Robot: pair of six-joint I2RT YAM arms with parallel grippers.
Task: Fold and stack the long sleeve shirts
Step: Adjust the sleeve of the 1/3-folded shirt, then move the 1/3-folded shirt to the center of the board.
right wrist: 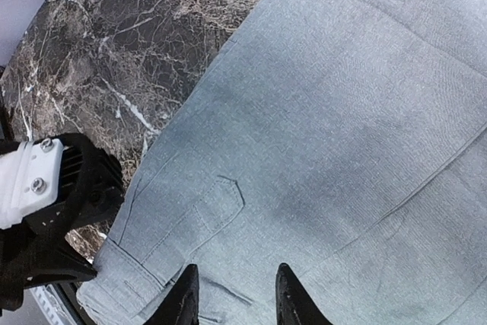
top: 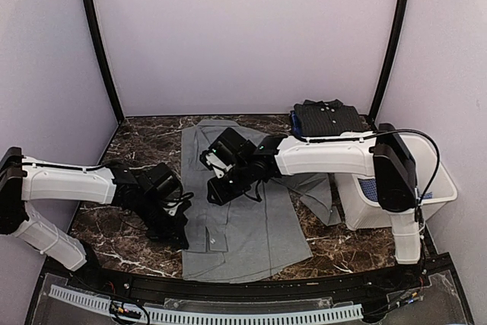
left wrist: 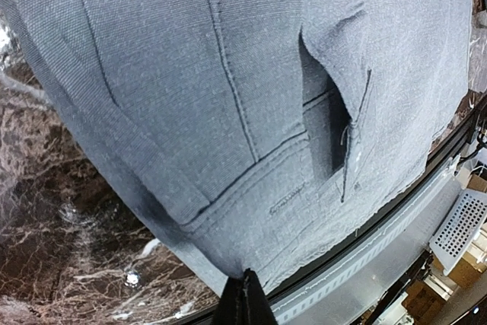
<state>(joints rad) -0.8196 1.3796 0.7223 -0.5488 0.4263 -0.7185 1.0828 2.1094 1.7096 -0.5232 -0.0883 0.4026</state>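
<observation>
Grey shirt [top: 251, 234] lies flat in the middle of the worktop [top: 144, 138], hem by the near edge. Left hand [left wrist: 243, 298] looks clenched on the sleeve cuff [left wrist: 281, 195] at the shirt's left side. Right hand [right wrist: 236, 302] has its jaws apart just over the cloth farther up, gripping nothing. Best to pinch one layer only, then carry both hands across level so the fold lies straight.
</observation>
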